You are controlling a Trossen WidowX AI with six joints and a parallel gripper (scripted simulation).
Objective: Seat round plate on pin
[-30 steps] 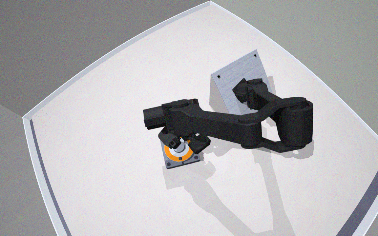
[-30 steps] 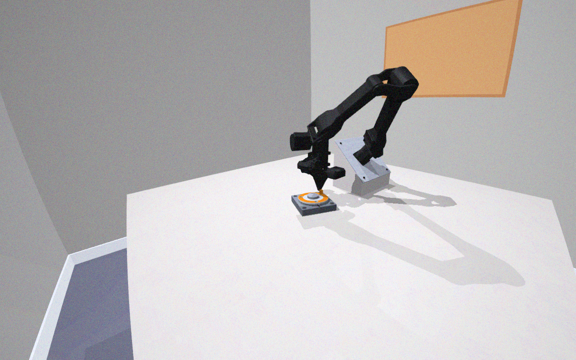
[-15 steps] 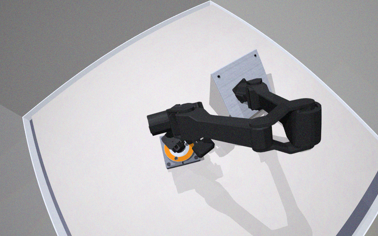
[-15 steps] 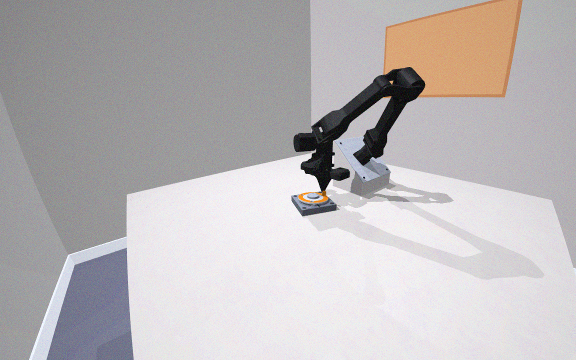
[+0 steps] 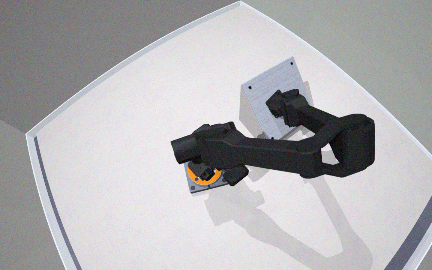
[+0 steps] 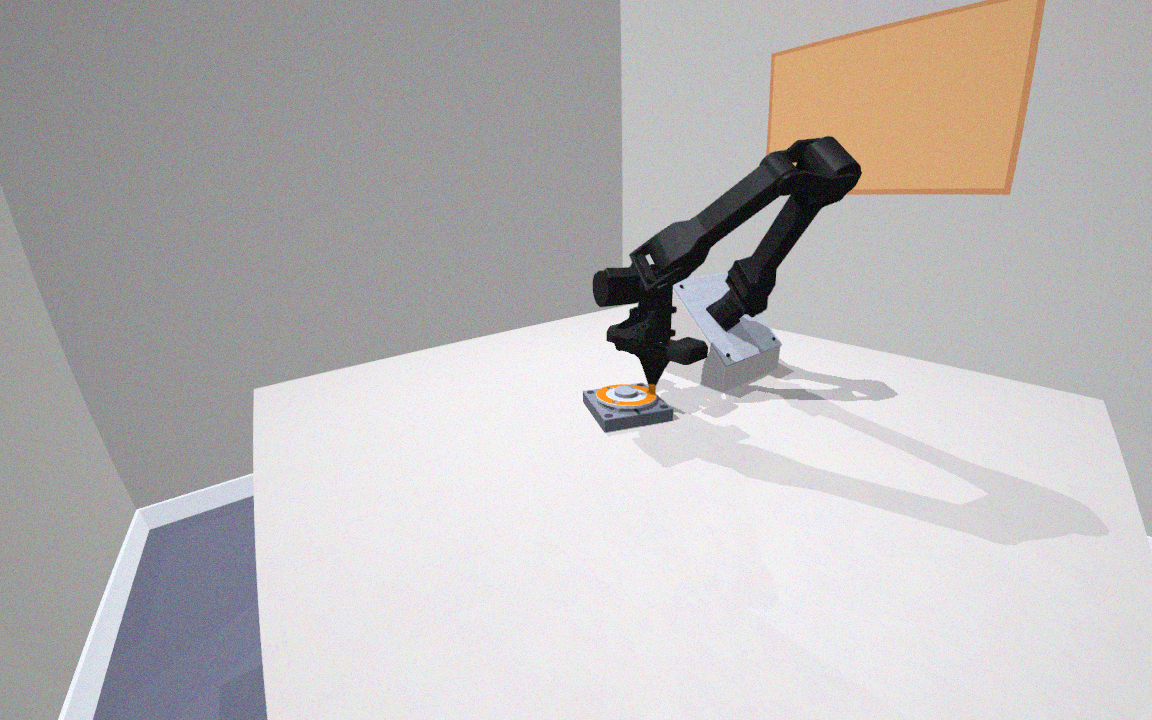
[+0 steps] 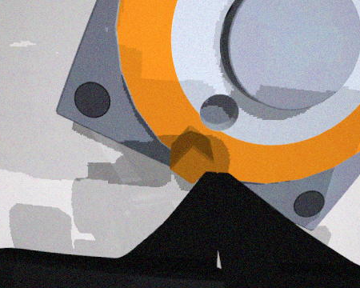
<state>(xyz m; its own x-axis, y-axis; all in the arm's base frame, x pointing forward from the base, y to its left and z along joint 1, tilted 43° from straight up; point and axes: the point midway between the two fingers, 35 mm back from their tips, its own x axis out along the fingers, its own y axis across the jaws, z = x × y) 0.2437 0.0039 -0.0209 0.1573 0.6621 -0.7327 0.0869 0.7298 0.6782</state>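
Beside the grey square base [image 7: 97, 66], a black robot gripper [image 7: 218, 178] points down with its two fingers pressed together into one wedge, gripping nothing. The wedge tip sits against the small orange tab [image 7: 193, 152] that sticks out from the edge of the round plate [image 7: 148, 59]. The plate, orange at the rim and pale inside, lies on the base around a wide grey post [image 7: 294, 40] at the base's middle. Just inward of the tab is a small round hole [image 7: 218, 111]; something grey shows within it, but whether that is the pin cannot be told, nor whether the plate lies flat yet. From the outside camera, the gripper [image 6: 652, 380] stands upright at the far right edge of the base [image 6: 629, 416], on a white table [image 6: 562, 555].

The step in hand appears to be nudging the tab sideways so the plate turns about the post. Doing it well likely means pushing along the plate's rim, not toward the post, keeping the tip low enough to stay on the tab without pressing the plate down, and moving slowly so the hole does not overshoot. Once the plate drops, the arm should lift straight away from the base.
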